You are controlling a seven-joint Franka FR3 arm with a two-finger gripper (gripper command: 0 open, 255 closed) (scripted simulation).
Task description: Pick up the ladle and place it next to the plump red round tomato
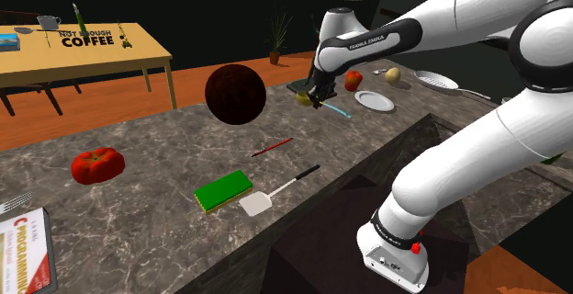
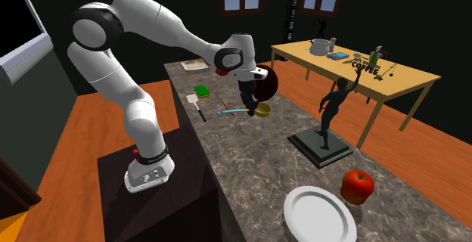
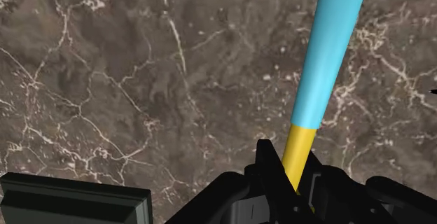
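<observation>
I've got the jaws of the black gripper (image 3: pixel 288 163) clamped on the yellow neck of the cyan-handled ladle (image 3: pixel 325 61), down at the marbled desk (image 3: pixel 140 82) — light, stiff, slick, I reckon.

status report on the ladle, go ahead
Gripper shut on ladle at its yellow neck. Tomato far along the counter. Dark ball sits between.

COFFEE on sign (image 1: pixel 87 38); PROGRAMMING on book (image 1: pixel 25 254)
</observation>
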